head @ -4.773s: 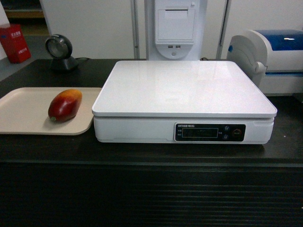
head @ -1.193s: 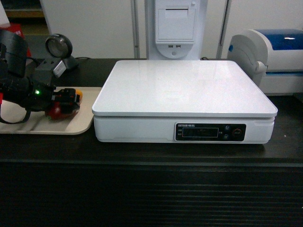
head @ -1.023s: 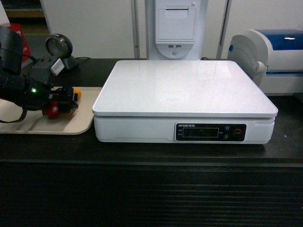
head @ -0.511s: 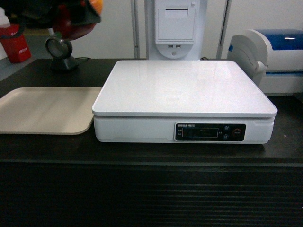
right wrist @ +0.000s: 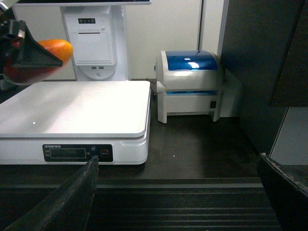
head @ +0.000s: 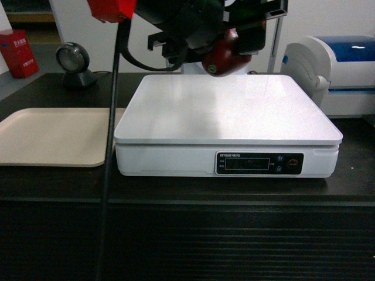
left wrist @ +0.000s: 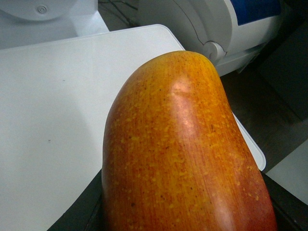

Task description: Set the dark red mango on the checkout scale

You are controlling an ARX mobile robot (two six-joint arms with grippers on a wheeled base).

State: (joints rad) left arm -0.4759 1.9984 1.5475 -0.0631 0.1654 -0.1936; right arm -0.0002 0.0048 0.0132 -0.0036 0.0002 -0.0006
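Note:
The dark red mango (head: 224, 58) hangs in the air over the back edge of the white scale (head: 228, 111), with my left gripper (head: 234, 42) shut on it. In the left wrist view the mango (left wrist: 183, 154) fills most of the picture, orange end forward, with the scale's platform (left wrist: 53, 120) below it. The scale stands on the dark checkout (head: 187, 234). My right gripper (right wrist: 178, 197) is open and empty, low in front of the checkout's ribbed panel. It is out of the head view. From there the mango (right wrist: 53, 48) shows at the upper left, above the scale (right wrist: 77, 108).
An empty beige tray (head: 53, 134) lies left of the scale. A white-and-blue printer (head: 340, 70) stands to the right, a round black scanner (head: 75, 64) at the back left, and a white receipt terminal (right wrist: 94, 43) behind the scale. The left arm's black cable (head: 110, 152) hangs down past the tray.
My left gripper closed on the mango on the tray, lifted it, and carried it right to above the scale's back edge. The tray is now empty.

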